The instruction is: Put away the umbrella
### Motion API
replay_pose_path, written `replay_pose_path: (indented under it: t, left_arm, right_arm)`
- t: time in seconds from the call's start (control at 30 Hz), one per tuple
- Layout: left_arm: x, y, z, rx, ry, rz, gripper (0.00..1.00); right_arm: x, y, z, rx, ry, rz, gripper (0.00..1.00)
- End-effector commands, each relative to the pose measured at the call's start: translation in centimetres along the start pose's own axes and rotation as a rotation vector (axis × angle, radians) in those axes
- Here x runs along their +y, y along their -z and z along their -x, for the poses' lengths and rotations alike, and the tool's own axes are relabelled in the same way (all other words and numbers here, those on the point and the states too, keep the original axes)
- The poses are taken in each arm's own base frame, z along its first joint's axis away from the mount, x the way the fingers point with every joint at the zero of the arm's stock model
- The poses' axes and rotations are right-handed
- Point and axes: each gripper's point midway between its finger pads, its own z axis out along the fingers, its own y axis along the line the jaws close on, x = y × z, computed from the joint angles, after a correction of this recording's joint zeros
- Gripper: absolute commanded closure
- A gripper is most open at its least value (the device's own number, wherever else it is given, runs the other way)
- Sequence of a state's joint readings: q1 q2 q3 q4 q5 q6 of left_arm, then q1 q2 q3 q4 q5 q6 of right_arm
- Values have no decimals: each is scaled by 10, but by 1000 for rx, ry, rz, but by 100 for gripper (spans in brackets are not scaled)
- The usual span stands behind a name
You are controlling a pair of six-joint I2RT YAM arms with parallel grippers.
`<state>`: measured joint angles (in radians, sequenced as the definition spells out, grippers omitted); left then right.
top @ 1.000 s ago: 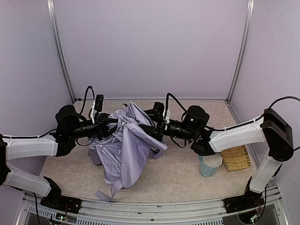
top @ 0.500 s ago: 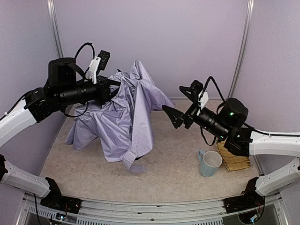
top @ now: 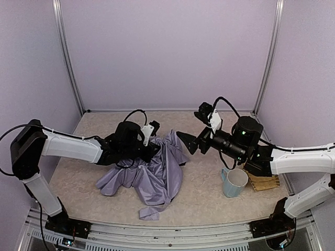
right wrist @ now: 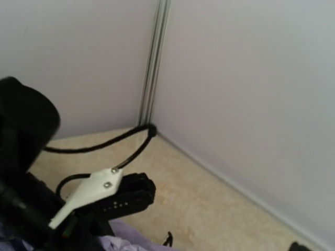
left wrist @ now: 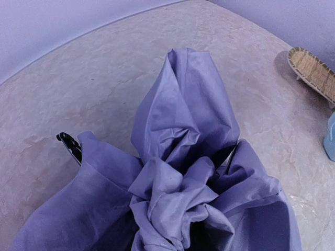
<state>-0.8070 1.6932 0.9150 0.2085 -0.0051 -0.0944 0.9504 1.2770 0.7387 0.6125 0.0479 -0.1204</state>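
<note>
The umbrella [top: 154,175] lies as a crumpled lavender heap on the table, left of centre. My left gripper [top: 151,146] is sunk into its upper folds, shut on bunched fabric. In the left wrist view the umbrella [left wrist: 183,130] fills the lower frame and hides the fingers; a black rib tip [left wrist: 68,144] sticks out at the left. My right gripper [top: 191,126] hovers open just right of the heap, apart from it and holding nothing. The right wrist view shows the left arm's wrist [right wrist: 86,196] and a strip of the umbrella [right wrist: 131,243] at the bottom edge.
A pale blue mug [top: 234,183] stands at the right, beside a woven mat [top: 264,180]. In the left wrist view the mat [left wrist: 314,73] and the mug [left wrist: 331,138] sit at the right edge. Lavender walls close in the back and sides.
The right gripper let go of the umbrella, opened wide and pulled back right. The left arm lifted the umbrella high, then brought it down onto the table.
</note>
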Motion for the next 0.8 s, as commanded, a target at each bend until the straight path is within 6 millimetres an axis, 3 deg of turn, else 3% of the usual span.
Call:
replay_pose_path:
  t: [0.0,0.07,0.17,0.27,0.37,0.4,0.5,0.67,0.77]
  left_arm:
    - [-8,11,-80,251,14,-50,100]
    - [-6,38,-20,87,26,-94,100]
    - [-9,94,52,-176,26,-222,100]
    - [-34,154,86,-400,-84,-389,100]
    - [-59,196,93,-557,-180,-494,100]
    - [-63,205,92,-597,-199,-504,100]
    - [-70,218,91,-659,-222,-513,100]
    - [-82,223,94,-690,-234,-561,100]
    - [-97,234,96,-740,-271,-619,100]
  right_arm:
    - [3,-6,2,9,-19,25,0]
    - [5,-6,5,14,-11,40,0]
    - [4,-1,13,32,1,46,0]
    - [10,11,29,31,51,106,0]
    - [29,23,44,36,113,247,0]
    - [34,23,53,34,118,284,0]
    - [51,19,56,84,122,391,0]
    - [104,7,35,193,137,618,0]
    - [124,-8,1,324,150,683,0]
